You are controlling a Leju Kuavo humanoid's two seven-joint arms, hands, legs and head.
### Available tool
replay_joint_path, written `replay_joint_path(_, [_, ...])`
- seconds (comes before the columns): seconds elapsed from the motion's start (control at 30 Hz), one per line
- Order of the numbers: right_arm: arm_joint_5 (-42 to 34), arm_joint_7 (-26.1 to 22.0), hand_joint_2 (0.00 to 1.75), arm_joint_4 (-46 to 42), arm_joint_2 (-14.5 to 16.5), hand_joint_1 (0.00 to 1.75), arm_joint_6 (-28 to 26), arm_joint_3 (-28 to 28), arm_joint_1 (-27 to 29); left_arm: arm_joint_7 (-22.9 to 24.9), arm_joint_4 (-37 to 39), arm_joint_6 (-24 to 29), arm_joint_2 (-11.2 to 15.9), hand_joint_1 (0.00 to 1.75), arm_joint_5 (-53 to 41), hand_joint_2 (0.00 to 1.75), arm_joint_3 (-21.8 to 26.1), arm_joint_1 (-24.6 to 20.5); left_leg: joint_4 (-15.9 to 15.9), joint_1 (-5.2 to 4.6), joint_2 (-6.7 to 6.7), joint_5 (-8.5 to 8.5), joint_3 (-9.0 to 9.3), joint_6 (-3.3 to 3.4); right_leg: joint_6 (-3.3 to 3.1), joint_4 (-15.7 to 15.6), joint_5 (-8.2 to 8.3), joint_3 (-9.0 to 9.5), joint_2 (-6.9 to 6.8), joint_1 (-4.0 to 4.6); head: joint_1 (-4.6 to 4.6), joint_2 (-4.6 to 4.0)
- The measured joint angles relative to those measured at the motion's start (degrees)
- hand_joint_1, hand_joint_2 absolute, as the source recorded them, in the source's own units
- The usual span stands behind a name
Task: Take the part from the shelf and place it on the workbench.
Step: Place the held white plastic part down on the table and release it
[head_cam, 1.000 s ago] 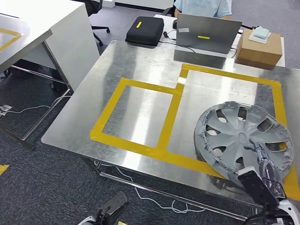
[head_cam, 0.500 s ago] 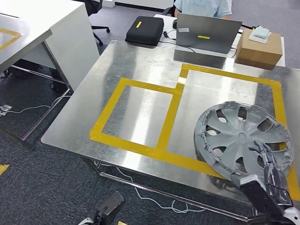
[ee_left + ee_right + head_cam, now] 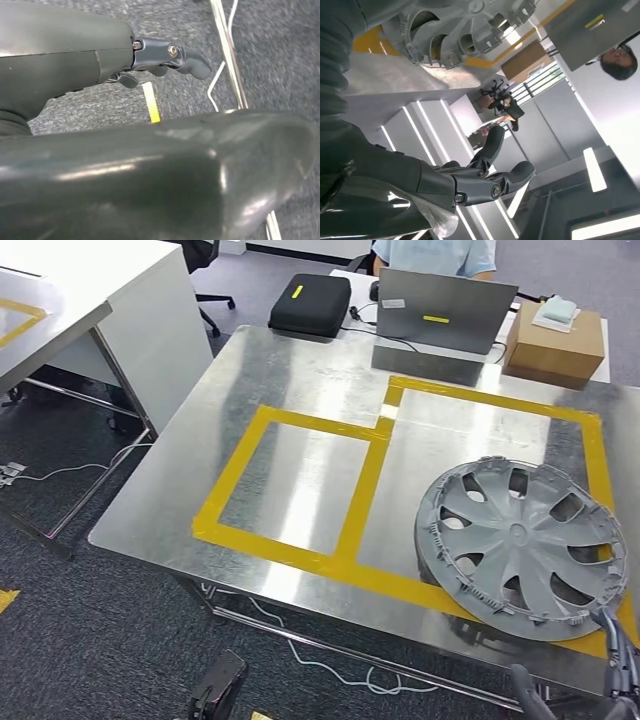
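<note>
Nearest, at about 5 o'clock in the head view, the right hand (image 3: 615,670) hangs just off the table (image 3: 226,440) edge with its fingers (image 3: 497,185) spread and holding nothing, while the left hand (image 3: 219,685) dangles low at 7 o'clock over the carpet, fingers (image 3: 170,52) loosely extended and empty. The grey wheel cover (image 3: 521,545) lies flat on the table at 4 o'clock, overlapping the yellow tape (image 3: 362,495). Further back: a black case at 12 o'clock, a laptop (image 3: 445,310) with an unreadable yellow sticker at 1 o'clock, and a cardboard box (image 3: 555,340) with a pale cloth on top at 2 o'clock.
</note>
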Motion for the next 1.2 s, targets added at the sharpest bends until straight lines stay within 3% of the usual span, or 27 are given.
replay_joint_path(0.1, [-6.84,-7.63,1.75,-1.27,6.97,0.0,-0.32,-3.88,2.82,-0.46,0.02,0.5,0.03,0.0,0.28,0.0,1.15,0.53,-0.01,0.0,0.01,0.0,0.0,0.0,0.0,0.0,0.0,0.01,0.02,0.0,-0.01,0.0])
replay_joint_path(0.17, [-10.11,-9.26,1.75,-1.34,10.42,0.0,-0.4,-6.73,3.82,-0.61,0.03,0.7,0.03,0.0,0.5,0.0,1.74,0.78,-0.01,0.0,0.02,0.0,0.01,0.0,0.0,0.0,0.0,0.03,0.04,-0.01,-0.01,0.0])
replay_joint_path(0.23, [-12.55,-7.88,1.75,-0.94,12.75,0.0,-0.44,-9.19,4.31,-0.8,0.04,0.95,0.03,0.0,0.82,0.0,2.39,1.01,0.0,-0.01,0.04,0.0,0.02,0.0,0.0,-0.01,0.01,0.06,0.06,-0.01,0.0,0.0])
replay_joint_path(0.4, [-18.91,0.94,1.75,4.37,16.14,0.0,-0.52,-16.26,3.14,-1.2,0.08,1.36,0.12,0.0,1.04,0.0,3.69,1.69,0.01,-0.04,0.03,0.0,0.03,0.0,0.01,-0.07,0.02,0.11,0.04,-0.05,0.01,0.0])
replay_joint_path(0.67, [-19.83,3.73,1.75,9.02,18.04,0.0,-0.52,-21.63,1.79,-1.27,0.1,1.46,0.19,0.0,0.98,0.0,4.23,1.94,0.01,-0.04,0.03,-0.04,0.03,0.06,0.02,-0.08,0.01,0.1,0.04,-0.05,0.0,0.0])
replay_joint_path(0.8, [-23.41,10.53,0.0,12.86,18.34,0.0,-0.52,-24.74,-0.53,-1.34,0.14,1.56,0.17,0.0,0.46,0.0,4.56,2.05,0.01,-0.03,0.04,-0.04,0.04,0.06,0.01,-0.09,0.01,0.11,0.06,-0.04,0.01,0.0])
replay_joint_path(0.97, [-38.2,12.06,0.0,25.14,18.75,0.0,-0.55,-31.13,-5.82,-2.65,0.21,3.5,-0.34,0.0,0.1,0.0,5.33,2.92,0.0,-0.03,0.05,-0.05,0.06,0.07,0.02,-0.12,0.01,0.14,0.07,-0.03,0.01,0.0])
replay_joint_path(1.07, [-47.54,8.55,0.0,36.06,19.06,0.0,-0.57,-35.06,-10.09,-3.38,0.36,4.47,-0.98,0.0,0.13,0.0,6.18,3.63,0.0,-0.01,0.07,-0.06,0.07,0.07,0.02,-0.15,0.01,0.16,0.09,-0.01,0.02,0.0])
replay_joint_path(1.2, [-51.04,3.27,0.0,52.15,19.5,0.0,-0.59,-40.28,-16.9,-3.63,0.5,4.75,-1.32,0.0,0.15,0.0,7.28,4.16,0.05,-0.06,0.08,-0.07,0.07,0.07,0.09,-0.24,0.08,0.17,0.08,-0.07,0.01,0.0])
